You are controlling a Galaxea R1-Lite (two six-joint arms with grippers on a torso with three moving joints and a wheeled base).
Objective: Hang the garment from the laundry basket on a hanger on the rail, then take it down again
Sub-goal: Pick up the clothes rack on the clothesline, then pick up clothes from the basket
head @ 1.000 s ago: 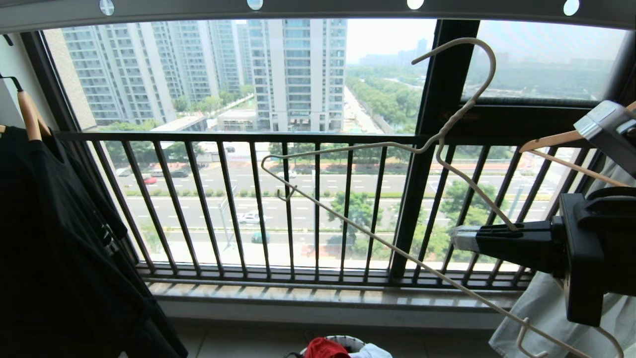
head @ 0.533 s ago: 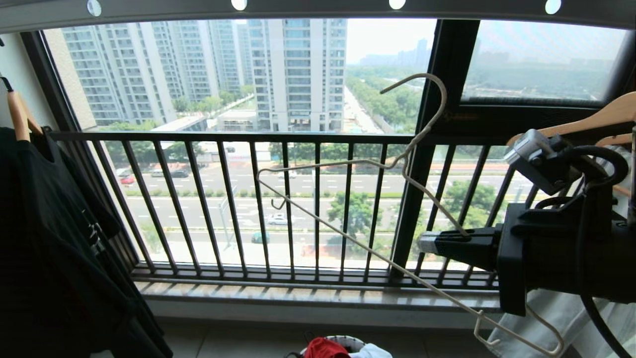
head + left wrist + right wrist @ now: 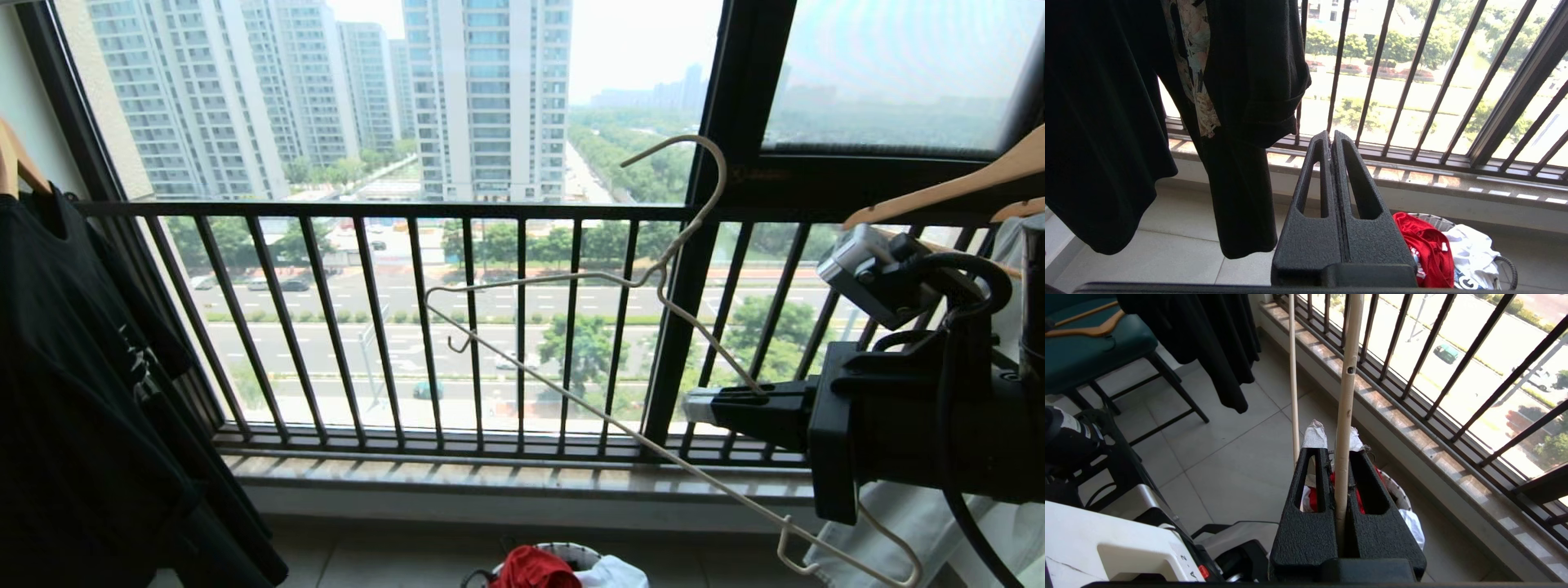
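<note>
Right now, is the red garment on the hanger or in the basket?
In the laundry basket: the garment lies bunched there, and the hanger is bare.

Cream hanger [image 3: 571,343], red garment [image 3: 535,569], black T-shirt [image 3: 73,392], black balcony railing [image 3: 408,327], tan wooden hanger [image 3: 963,184]

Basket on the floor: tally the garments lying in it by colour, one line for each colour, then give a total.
red garment: 1
white garment: 1
Total: 2
</note>
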